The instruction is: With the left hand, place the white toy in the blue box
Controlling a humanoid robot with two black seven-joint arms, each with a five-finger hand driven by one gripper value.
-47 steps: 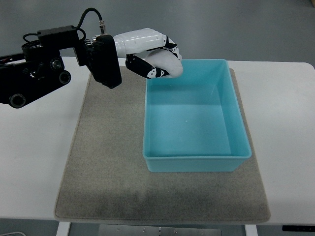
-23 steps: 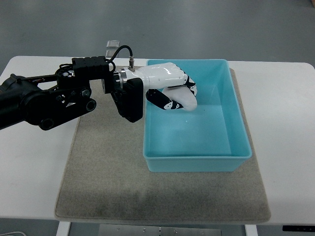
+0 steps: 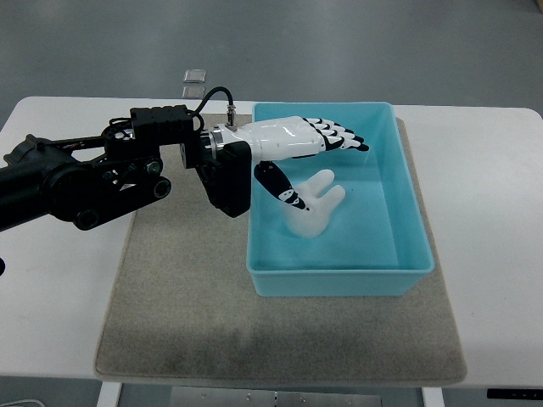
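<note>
The white toy (image 3: 312, 206) lies on the floor of the blue box (image 3: 407, 222), in its left half, with two stubby prongs pointing up and right. My left hand (image 3: 318, 153) hovers above it over the box's back-left part. Its fingers (image 3: 339, 136) are stretched out flat toward the right and the thumb (image 3: 277, 187) hangs down beside the toy, so the hand is open and holds nothing. The black left arm (image 3: 85, 178) comes in from the picture's left edge. The right arm does not show.
The blue box sits on a grey felt mat (image 3: 182, 297) on a white table (image 3: 492, 220). A small clear object (image 3: 195, 76) lies at the table's far edge. A black cable (image 3: 216, 97) loops above the wrist.
The hand was curled around the white toy over the box. Now its fingers have straightened and the toy has dropped to the box floor.
</note>
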